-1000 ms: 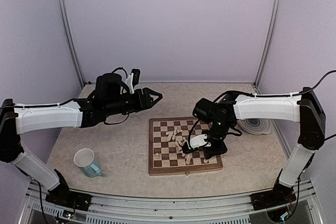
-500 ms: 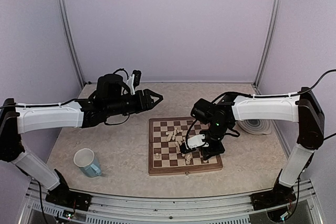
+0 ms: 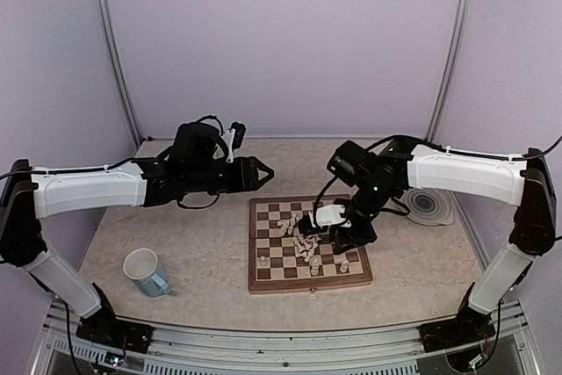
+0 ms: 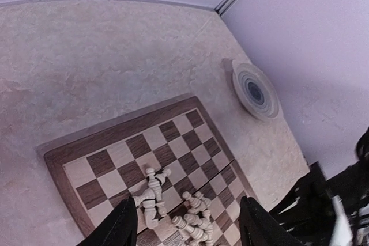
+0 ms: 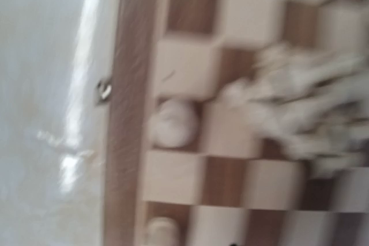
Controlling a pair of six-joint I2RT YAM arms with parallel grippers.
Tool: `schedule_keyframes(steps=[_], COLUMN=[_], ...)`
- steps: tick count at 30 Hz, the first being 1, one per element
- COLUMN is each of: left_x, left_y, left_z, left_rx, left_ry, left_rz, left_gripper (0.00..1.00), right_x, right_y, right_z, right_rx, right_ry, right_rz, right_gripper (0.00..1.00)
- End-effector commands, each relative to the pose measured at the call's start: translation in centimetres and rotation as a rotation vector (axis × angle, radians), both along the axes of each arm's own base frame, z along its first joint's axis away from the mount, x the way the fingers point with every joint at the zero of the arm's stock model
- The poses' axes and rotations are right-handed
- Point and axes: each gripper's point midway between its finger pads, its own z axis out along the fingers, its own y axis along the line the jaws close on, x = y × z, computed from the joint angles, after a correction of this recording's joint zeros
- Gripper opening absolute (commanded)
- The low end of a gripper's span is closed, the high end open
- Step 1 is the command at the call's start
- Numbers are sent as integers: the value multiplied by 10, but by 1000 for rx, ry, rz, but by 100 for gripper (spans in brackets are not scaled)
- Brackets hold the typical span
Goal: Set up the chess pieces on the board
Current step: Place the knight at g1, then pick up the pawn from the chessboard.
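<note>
Our left tool (image 3: 260, 170) hangs above the bench (image 3: 193, 243) by the far left corner of the board (image 3: 281, 284), fingers apart and holding nothing. We cannot tell if the right tool (image 3: 320, 222) is gripping (its camera is blurry); it sits low over the board. Most chess pieces (image 3: 303, 244) lie heaped near the board's middle.

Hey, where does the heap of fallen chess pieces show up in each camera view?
Top external: the heap of chess pieces lies a little below and right of the picture's centre.
Left wrist: at the bottom edge, about centre.
Right wrist: a blurred pale mass at the right side.
Shared landmark: the board's brown border.
</note>
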Motion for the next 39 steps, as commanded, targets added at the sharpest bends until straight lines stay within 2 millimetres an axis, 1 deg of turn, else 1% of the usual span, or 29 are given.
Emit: schedule_keyframes(steps=[1, 3, 7, 12, 15, 17, 20, 25, 29, 34, 39], left_x=[-12, -16, -24, -28, -29, -33, -34, -35, -31, -30, -30], left_y=[2, 1, -5, -7, -6, -7, -5, -4, 0, 1, 2], left_z=[-43, -60, -76, -86, -89, -91, -93, -95, -98, -98, -98], left_rx=[273, 333, 355, 354, 338, 319, 303, 261, 246, 233, 223], left_ry=[23, 33, 50, 57, 66, 83, 98, 121, 136, 141, 141], left_rz=[-33, -34, -70, -78, -70, -88, -82, -84, -69, -66, -59], left_gripper=[59, 59, 56, 55, 55, 56, 57, 58, 58, 58, 58], right_x=[29, 51, 88, 114, 125, 131, 135, 137, 138, 148, 150], right_y=[10, 10, 18, 37, 47, 52, 56, 62, 65, 67, 67], right_z=[61, 65, 58, 38, 27, 19, 4, -16, -32, -56, -70], right_rx=[233, 280, 318, 333, 345, 347, 339, 328, 314, 274, 260], right_ry=[-18, -50, -77, -76, -73, -72, -52, -23, 3, 10, 15], right_rz=[-67, -112, -178, -194, -198, -195, -191, -177, -175, -189, -199], right_gripper=[33, 32, 29, 28, 30, 33, 35, 36, 37, 37, 35])
